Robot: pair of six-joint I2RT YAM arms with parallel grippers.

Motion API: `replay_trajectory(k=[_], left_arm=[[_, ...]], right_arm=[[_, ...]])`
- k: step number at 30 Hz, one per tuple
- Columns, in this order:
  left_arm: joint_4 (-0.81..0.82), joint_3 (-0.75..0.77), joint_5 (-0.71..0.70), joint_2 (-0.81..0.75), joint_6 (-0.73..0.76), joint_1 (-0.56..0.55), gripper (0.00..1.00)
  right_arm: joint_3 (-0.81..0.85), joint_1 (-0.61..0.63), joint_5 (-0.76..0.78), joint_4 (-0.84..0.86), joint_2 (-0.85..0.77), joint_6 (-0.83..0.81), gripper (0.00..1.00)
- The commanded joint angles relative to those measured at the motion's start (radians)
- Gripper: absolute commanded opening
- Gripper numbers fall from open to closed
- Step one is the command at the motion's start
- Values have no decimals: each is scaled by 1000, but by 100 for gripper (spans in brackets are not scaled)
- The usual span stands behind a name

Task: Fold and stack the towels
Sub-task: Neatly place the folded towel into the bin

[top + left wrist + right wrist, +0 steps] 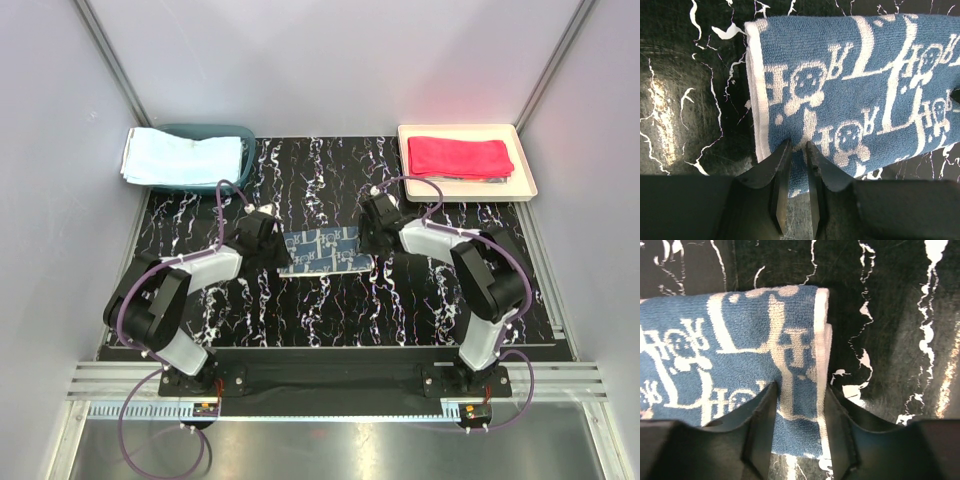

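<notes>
teal basket (pixel 238 131) sits at the table's (pixel 430 320) 10 o'clock corner in the overhead view, and a light blue towel (pixel 183 156), folded, lies across it and hangs over its 9 o'clock rim

next comes the left gripper (pixel 274 244), low over the black white-veined tabletop and pointing toward 3 o'clock. its wrist view shows the left gripper (pixel 797 148) with its fingers (pixel 781 167) drawn close together, clenched on a pinch of the patterned towel's (pixel 855 75) near edge, just beside the white hem at the towel's 9 o'clock end

at the table's middle the patterned towel (pixel 320 251) lies as a folded strip, blue with pale figures and letters, stretched between the two claws

the right gripper (pixel 371 236) meets the strip's 3 o'clock end and points toward 9 o'clock. seen from its wrist, the right gripper (pixel 800 390) stands wider, its fingers (pixel 762 412) astride the patterned towel (pixel 715 355) next to the doubled white hem; whether it is squeezing the cloth or only straddling it cannot be told

at the 2 o'clock corner rests the cream tray (pixel 527 175), holding a folded red-pink towel (pixel 460 156), with a sliver of bluish cloth (pixel 495 178) showing under its 5 o'clock edge
</notes>
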Motion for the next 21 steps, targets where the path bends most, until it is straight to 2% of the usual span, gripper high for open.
replay_trajectory(k=[1, 5, 10, 12, 16, 21], left_arm=[[-14, 43, -5, -6, 13, -5, 24], [-34, 65, -5, -30, 7, -19, 24], [-107, 129, -11, -107, -1, -39, 24], [-161, 181, -6, -139, -1, -42, 24], [-273, 284, 5, -289, 8, -40, 25], [-445, 388, -11, -437, 44, -40, 27]], right_arm=[[26, 29, 88, -95, 35, 9, 45], [55, 62, 146, -148, 65, 3, 22], [84, 83, 185, -199, 92, -11, 3], [93, 86, 203, -219, 94, -18, 0], [171, 86, 309, -303, 83, -78, 0], [429, 80, 528, -441, 160, -213, 0]])
